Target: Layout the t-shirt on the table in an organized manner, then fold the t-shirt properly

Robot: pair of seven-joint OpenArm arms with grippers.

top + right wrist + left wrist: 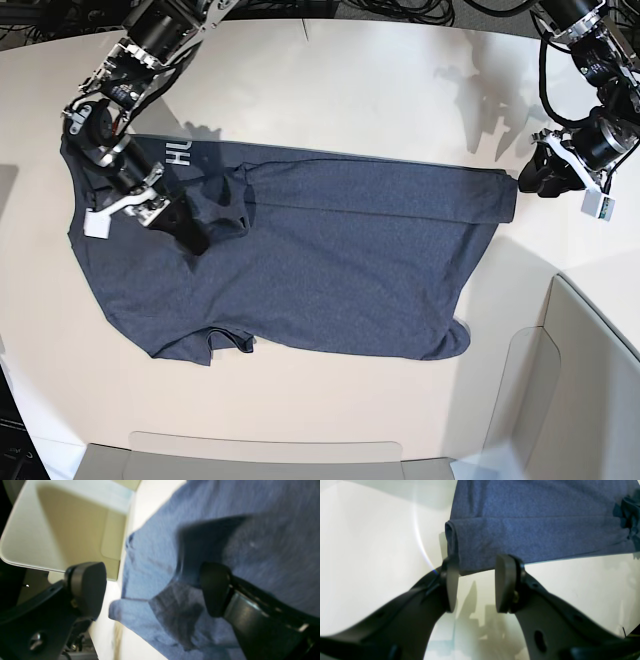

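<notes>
**T-shirt spread wide, one arm at each end**

T-shirt first: the dark navy-blue heathered short-sleeved cloth t-shirt (300, 260) lies spread on the large smooth off-white table (380, 80), its long axis running across the base view from left to right, white block lettering peeking out near its upper left edge; a fold runs along its upper part and the cloth bunches into a small dark ridge at the left.

Going from the left of the base view: the right gripper (185, 228) hangs over that bunched part, directly above the cloth; its wrist view shows the jaws spread wide with rumpled fabric lying between and below them, nothing pinched, so it reads as released; one black finger (215, 590) stands over the shirt, the other off its edge beside a pale bin wall (62, 530).

At the right, the left gripper (545, 175) sits just beside the shirt's folded corner; its wrist view shows the jaws parted, the corner (460, 547) lying just ahead of the tips, perhaps brushing the left pad (451, 585), not gripped.

My judgement: the next straightening turns on each arm taking its own near end.

Hard to make out: the right wrist view is blurred; most of the lettering is hidden; the left gripper's tips are dark and small in the base view.
</notes>
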